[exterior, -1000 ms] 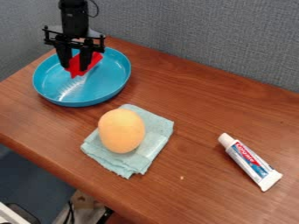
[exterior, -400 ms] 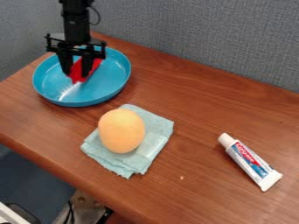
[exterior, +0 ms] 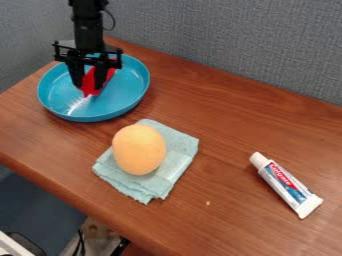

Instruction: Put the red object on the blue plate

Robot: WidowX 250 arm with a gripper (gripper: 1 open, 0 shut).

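The blue plate (exterior: 123, 92) sits at the back left of the wooden table. Straight above it my gripper (exterior: 90, 80) points down, shut on the red object (exterior: 91, 78), a small bright red bar held upright between the black fingers. The bar's lower end hangs inside the plate, close to or touching its floor; which, I cannot tell. The arm's black column rises out of the top of the picture.
An orange ball (exterior: 139, 148) rests on a pale teal cloth (exterior: 171, 172) in the middle of the table. A white toothpaste tube (exterior: 286, 184) lies at the front right. The table's front edge (exterior: 80, 200) runs diagonally at the lower left.
The gripper with the red object has sunk slightly into the plate. Nothing else has moved.
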